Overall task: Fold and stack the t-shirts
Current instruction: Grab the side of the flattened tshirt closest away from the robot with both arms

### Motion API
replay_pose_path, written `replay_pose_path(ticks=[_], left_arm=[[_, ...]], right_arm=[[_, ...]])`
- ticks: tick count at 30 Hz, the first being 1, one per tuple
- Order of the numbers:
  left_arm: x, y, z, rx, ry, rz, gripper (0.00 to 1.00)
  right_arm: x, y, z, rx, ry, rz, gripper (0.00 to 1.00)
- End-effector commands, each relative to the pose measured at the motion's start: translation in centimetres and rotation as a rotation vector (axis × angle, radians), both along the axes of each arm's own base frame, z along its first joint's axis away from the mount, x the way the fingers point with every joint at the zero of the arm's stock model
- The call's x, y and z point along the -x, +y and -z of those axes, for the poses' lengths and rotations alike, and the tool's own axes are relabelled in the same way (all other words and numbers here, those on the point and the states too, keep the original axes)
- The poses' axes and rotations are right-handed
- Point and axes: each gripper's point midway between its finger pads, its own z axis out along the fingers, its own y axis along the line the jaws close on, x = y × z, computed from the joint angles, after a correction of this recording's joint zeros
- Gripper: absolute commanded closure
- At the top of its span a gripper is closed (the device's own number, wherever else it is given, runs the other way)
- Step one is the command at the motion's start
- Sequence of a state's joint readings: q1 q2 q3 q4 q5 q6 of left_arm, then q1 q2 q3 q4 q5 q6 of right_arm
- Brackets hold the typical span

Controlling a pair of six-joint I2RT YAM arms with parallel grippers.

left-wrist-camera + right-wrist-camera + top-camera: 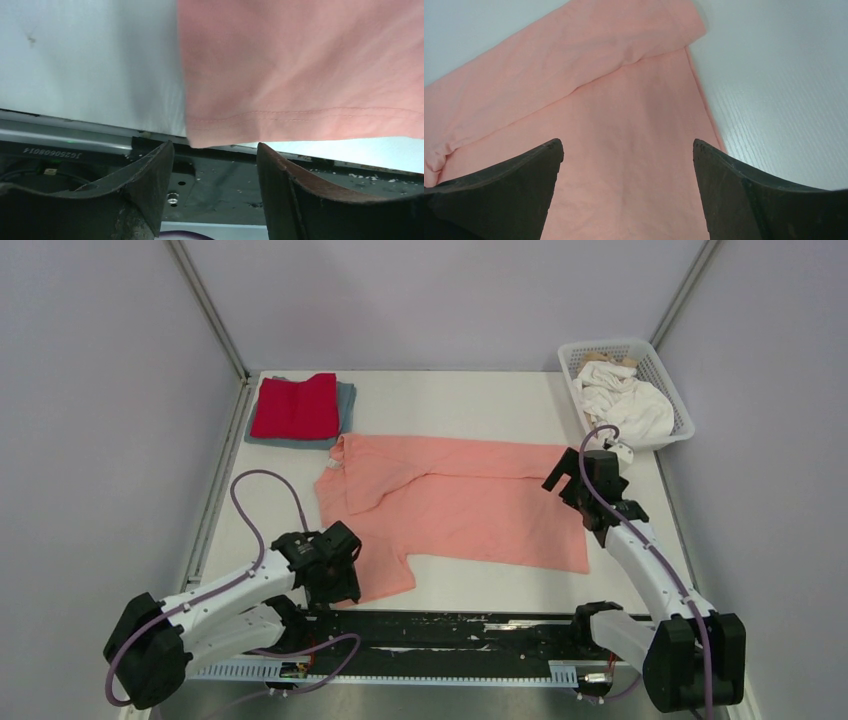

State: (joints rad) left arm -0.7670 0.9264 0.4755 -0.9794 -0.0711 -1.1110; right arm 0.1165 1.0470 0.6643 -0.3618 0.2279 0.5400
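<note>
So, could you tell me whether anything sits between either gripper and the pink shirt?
Nothing visible does. The left gripper is open at the near sleeve hem of the pink shirt, and the right gripper is open over its right end, only cloth below.

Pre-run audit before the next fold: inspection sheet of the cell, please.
Surface: white table; black strip at the near edge, flecked white.
Job's things: salmon-pink t-shirt spread mid-table, far edge folded over; red t-shirt folded atop grey-blue t-shirt, far left; white shirts heaped in mesh basket, far right.
Clutter: nothing seen.
End effectors: left end effector open at the salmon sleeve hem; right end effector open over its right end.
Cables: purple cables looped along both arms.
Surroundings: plain walls, metal corner posts.
</note>
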Motion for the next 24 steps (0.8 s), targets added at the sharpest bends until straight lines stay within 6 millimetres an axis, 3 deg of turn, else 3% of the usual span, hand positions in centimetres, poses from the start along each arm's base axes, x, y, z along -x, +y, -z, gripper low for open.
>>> replay_pose_path(ticks=[1, 3, 5, 11, 16, 20, 24], left_arm=[[-1.4, -2.2, -0.1, 0.079, -0.035, -0.033, 0.33], [-1.2, -1.9, 0.4, 0.059, -0.02, -0.033, 0.37], [-1.2, -1.8, 0.6, 0.046, -0.013, -0.035, 0.48], [-2.0, -2.1, 0.3, 0.034, -0.033, -0.016, 0.98], [-3.1, -2.9, -0.8, 0.073, -0.098, 0.036, 1.0], [-4.5, -4.0, -2.0, 0.13, -0.179, 0.076, 1.0], [-5.8, -5.1, -3.1, 0.185, -0.259, 0.115, 1.0]], right_arm=[[-0.4, -0.7, -0.6, 0.017, -0.017, 0.039, 0.0], [-0.3, -1.0, -0.6, 0.021, -0.019, 0.057, 0.0], [-0.1, -1.3, -0.6, 0.022, -0.023, 0.071, 0.0], [1.3, -2.1, -0.1, 0.024, 0.002, 0.115, 0.0], [4.9, -2.7, 2.1, -0.051, 0.118, 0.199, 0.0], [8.5, -1.5, 5.2, -0.133, 0.221, 0.179, 0.01], [9.9, 0.7, 6.2, -0.3, 0.217, 0.21, 0.02]])
